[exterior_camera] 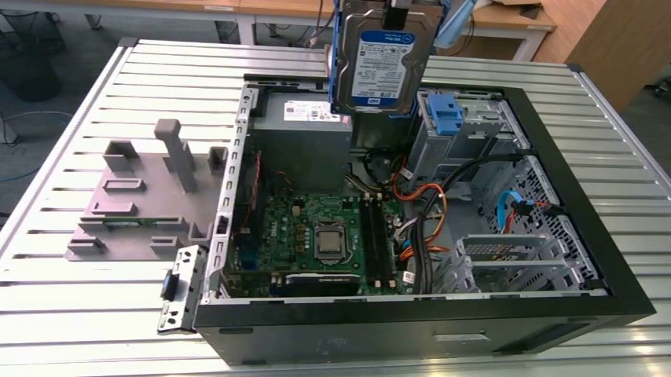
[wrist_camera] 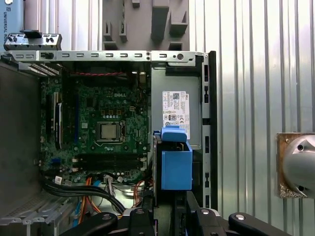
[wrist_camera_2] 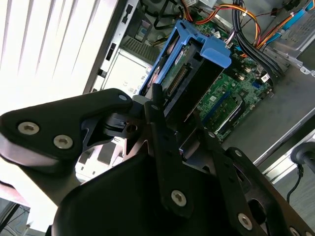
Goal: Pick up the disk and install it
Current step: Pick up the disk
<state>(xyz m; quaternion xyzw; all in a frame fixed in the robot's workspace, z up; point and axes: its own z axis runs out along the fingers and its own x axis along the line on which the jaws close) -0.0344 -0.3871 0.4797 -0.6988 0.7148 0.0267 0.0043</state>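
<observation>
End effector [wrist_camera_2: 174, 101] is clamping the disk [exterior_camera: 378, 67] btwn closed fingers, holding it upright in mid-air over the open PC case [exterior_camera: 419, 326], near the grey PSU [exterior_camera: 304, 137].

Exterior view: off the arm, high, angled down at the open case [exterior_camera: 419, 330] on the counter [exterior_camera: 94, 314], takes in the whole scene. Second wrist view: tight behind the fingers [wrist_camera_2: 165, 157], oblique along them. First wrist view: above the fingers, straight down past them. All three share the disk [exterior_camera: 379, 67] and motherboard [exterior_camera: 314, 228].
</observation>
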